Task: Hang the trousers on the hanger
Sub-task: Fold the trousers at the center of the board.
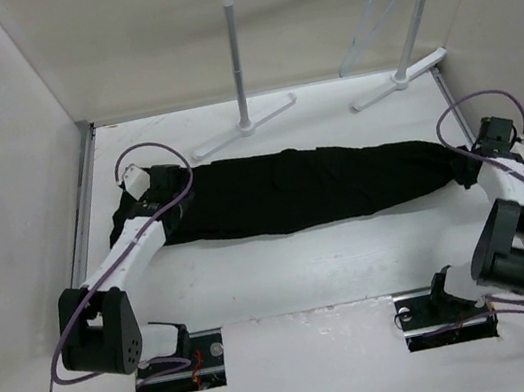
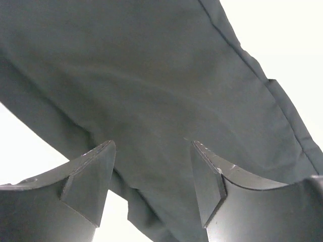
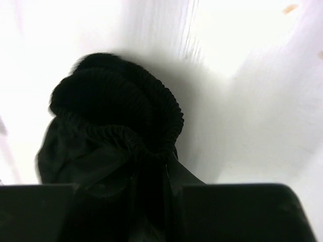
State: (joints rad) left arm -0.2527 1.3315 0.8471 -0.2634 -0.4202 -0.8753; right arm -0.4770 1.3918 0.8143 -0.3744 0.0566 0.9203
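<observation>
1. Left arm (image 1: 134, 247) reaches over the desk (image 1: 306, 269) to the left end of the trousers (image 1: 311, 187).
2. Left fingers (image 2: 91, 181) are spread apart right over the black cloth. The wrist view fills with fabric behind them. Can't tell whether the tips touch it.
3. The trousers lie flat on the desk as one long dark strip running left to right between the two arms, just in front of the rack's feet.
4. Rack (image 1: 236, 58) stands at the back of the desk. The hanger (image 1: 374, 12) hangs by its hook from the rail near the right end, well apart from the trousers.
5. Right fingers (image 3: 237, 212) are clamped on the right end of the trousers, with the ribbed, gathered edge bunched up just past them.
</observation>
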